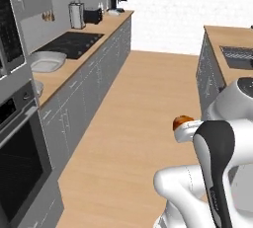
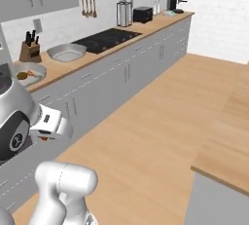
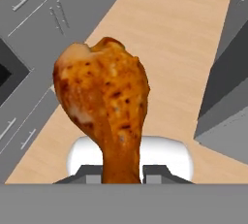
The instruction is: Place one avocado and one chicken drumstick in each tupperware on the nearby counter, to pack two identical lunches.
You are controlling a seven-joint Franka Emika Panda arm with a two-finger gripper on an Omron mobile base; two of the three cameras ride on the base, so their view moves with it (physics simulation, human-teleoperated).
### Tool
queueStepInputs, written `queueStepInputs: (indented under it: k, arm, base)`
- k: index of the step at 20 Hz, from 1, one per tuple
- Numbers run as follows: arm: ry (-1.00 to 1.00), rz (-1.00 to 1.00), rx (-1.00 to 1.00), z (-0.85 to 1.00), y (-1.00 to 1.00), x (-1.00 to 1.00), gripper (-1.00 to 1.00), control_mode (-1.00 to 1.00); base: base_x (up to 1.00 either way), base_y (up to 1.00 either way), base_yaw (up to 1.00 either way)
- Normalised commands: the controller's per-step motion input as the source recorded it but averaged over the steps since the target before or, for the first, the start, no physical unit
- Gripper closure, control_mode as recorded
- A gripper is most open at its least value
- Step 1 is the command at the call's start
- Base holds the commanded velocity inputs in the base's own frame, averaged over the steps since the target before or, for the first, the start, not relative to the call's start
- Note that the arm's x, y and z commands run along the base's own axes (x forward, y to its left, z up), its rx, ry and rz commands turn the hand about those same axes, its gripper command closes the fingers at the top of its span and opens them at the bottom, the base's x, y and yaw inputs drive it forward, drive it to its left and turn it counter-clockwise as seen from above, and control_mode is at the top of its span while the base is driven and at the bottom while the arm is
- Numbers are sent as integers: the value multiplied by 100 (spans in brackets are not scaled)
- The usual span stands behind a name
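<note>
chicken drumstick fills the middle of the hand view, plump end away from the camera and narrow end running down between the gripper tips, which are closed on it. in the left base view a bit of the orange-brown meat shows at the end of the white hand, held in the air over the wooden floor, well apart from the counter.

the step in hand looks like the carry: one drumstick is picked up and is on its way to a container. two light grey tupperware sit on the tan counter beside the black cooktop. the farther one looks empty from here; the nearer one already holds something dark and something orange, though they are too small to name with certainty. if those are an avocado and a drumstick, the farther tupperware is probably the target.

the next move calls for bringing the hand over the counter, above the chosen tupperware's rim, lowering the drumstick inside and only then letting go, so it does not roll off the flared edge.

no brand, label or writing can be read anywhere; the small markings on the robot's white body are too blurred to make out.
</note>
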Motion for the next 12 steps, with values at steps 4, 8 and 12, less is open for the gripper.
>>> queueStepInputs:
  k: [4, 8, 12]
  arm:
    - [0, 0, 0, 0, 0, 0, 100, 100]
    - [0, 0, 0, 0, 0, 0, 100, 100]
    - [0, 0, 0, 0, 0, 0, 100, 100]
  base:
    - [100, 50, 0]
    - [100, 50, 0]
    - [100, 27, 0]
